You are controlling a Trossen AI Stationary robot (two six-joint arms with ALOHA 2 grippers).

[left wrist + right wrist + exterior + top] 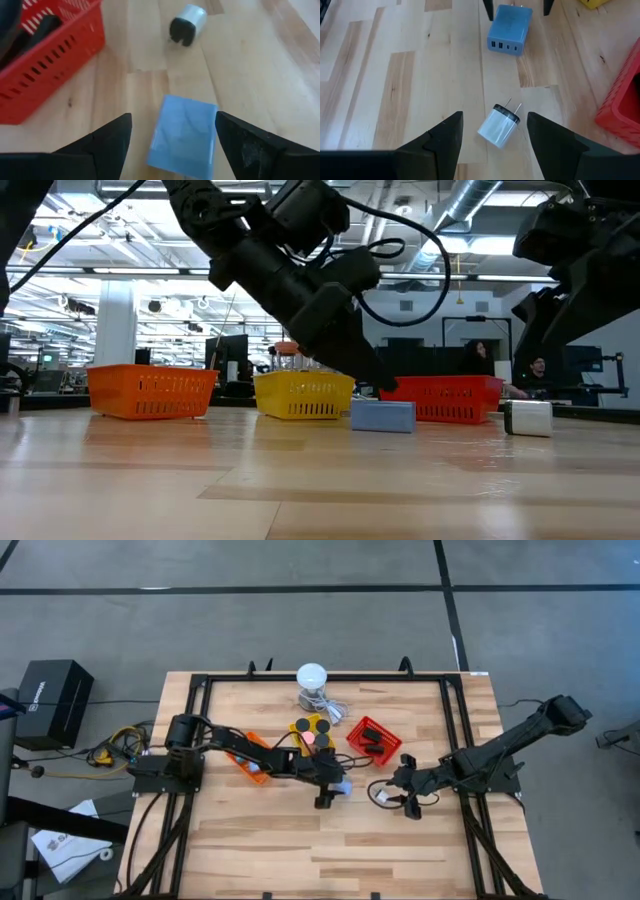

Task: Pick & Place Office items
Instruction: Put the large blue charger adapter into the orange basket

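A light-blue block lies flat on the wood, and my open left gripper has one finger on each side of it without touching. From above the block sits just by that gripper. A small white cylinder plug with two prongs lies on its side between the fingers of my open right gripper, also untouched. The yellow basket holds black discs and a pink disc. The red basket holds black bars.
The orange basket lies under the left arm. A white round-topped device with a grey cable stands near the far edge. The two grippers face each other close together at mid-table. Bare wood stretches toward the near edge.
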